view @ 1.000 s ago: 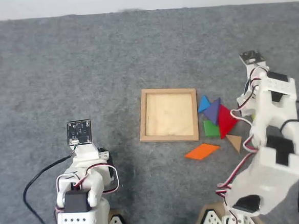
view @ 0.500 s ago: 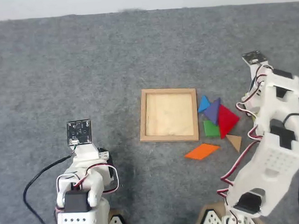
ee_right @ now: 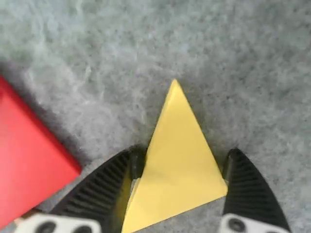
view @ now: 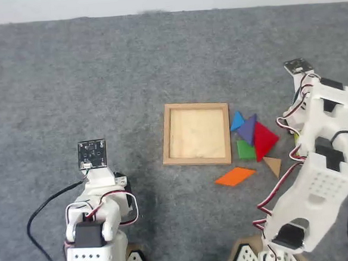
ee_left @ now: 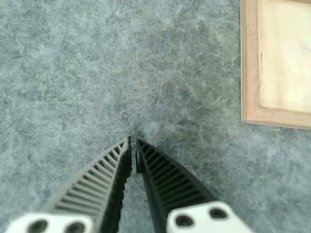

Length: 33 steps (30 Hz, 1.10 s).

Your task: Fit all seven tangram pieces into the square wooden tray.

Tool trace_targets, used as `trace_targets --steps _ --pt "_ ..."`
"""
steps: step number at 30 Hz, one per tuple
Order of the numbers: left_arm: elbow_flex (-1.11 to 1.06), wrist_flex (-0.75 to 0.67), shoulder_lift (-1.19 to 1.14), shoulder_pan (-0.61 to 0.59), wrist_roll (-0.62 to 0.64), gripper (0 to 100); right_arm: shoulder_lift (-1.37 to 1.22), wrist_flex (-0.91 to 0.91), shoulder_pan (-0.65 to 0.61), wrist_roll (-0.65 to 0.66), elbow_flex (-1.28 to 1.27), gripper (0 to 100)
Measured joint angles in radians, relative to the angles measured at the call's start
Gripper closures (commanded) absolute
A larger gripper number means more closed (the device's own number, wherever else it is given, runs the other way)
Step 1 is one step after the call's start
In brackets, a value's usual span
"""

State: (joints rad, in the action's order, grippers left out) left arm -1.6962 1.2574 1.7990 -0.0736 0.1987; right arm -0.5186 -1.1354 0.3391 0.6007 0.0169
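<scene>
Now the right arm [view: 319, 156] stands a little farther out toward the right edge of the grey surface [view: 99, 82] than it did a second ago, with its wrist reaching slightly past the cluster of pieces; the pieces and the tray have not moved. In the right wrist view, the right gripper [ee_right: 184, 156] has its jaws apart on either side of the yellow triangle [ee_right: 177, 160], which lies flat on the surface; one jaw looks to be touching the triangle's edge and the other sits by its corner, but it is not clamped. This suggests the arm is lining up a first pick.

The square wooden tray [view: 199, 160] sits mid-surface and holds nothing, so all seven pieces have yet to go in.

Just right of the tray lie the blue triangle [view: 237, 121], purple triangle [view: 248, 130], green square [view: 245, 150] and red triangle [view: 263, 139], packed together; the red triangle is just beside the yellow one and could be nudged as the jaws close. The orange parallelogram [view: 235, 176] and the tan triangle [view: 274, 165] lie nearer the arm bases.

The left arm [view: 96, 213] is folded low at the near left; the left gripper [ee_left: 133, 141] has its jaws together and holds nothing, hanging above bare surface near the tray's rim.
</scene>
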Motion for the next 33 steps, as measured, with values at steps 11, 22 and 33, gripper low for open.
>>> trace_targets --steps 11,22,33 --pt "0.0 0.0 0.0 0.0 0.0 99 0.012 -0.011 0.052 -0.176 -0.008 63.7" --pt "0.0 0.0 0.0 0.0 0.0 99 0.012 0.008 0.057 -0.196 -0.034 75.5" --pt "0.0 0.0 0.0 0.0 0.0 99 0.005 0.009 0.068 -0.184 -0.02 77.9"
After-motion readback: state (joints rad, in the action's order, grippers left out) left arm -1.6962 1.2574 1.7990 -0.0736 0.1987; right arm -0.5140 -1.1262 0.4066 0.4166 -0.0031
